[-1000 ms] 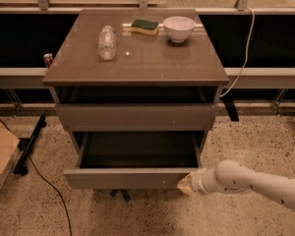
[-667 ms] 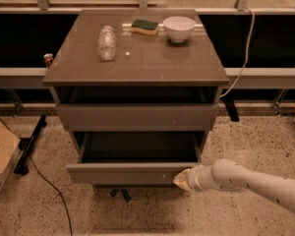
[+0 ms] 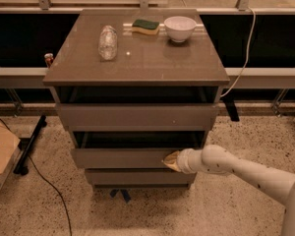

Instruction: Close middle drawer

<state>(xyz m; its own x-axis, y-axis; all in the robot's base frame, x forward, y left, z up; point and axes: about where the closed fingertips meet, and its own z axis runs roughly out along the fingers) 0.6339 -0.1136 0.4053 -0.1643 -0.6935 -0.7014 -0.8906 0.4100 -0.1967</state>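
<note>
The middle drawer (image 3: 123,158) has a flat grey-brown front and stands pulled out only a little from the cabinet, with a narrow dark gap above its front. My gripper (image 3: 170,160) is at the end of the white arm that reaches in from the lower right. Its pale tip presses against the right part of the drawer's front. The top drawer front (image 3: 137,117) sits above it and the bottom drawer front (image 3: 137,177) below it.
On the cabinet top (image 3: 137,58) lie a clear plastic bottle (image 3: 107,42), a green-and-yellow sponge (image 3: 145,26) and a white bowl (image 3: 180,28). A cardboard box (image 3: 1,154) stands on the floor at left. A black cable (image 3: 44,181) runs across the floor. A white cord (image 3: 246,48) hangs at right.
The middle drawer has slid inward; much less of its inside shows now. My gripper has moved forward with it, staying against the drawer front's right part.
</note>
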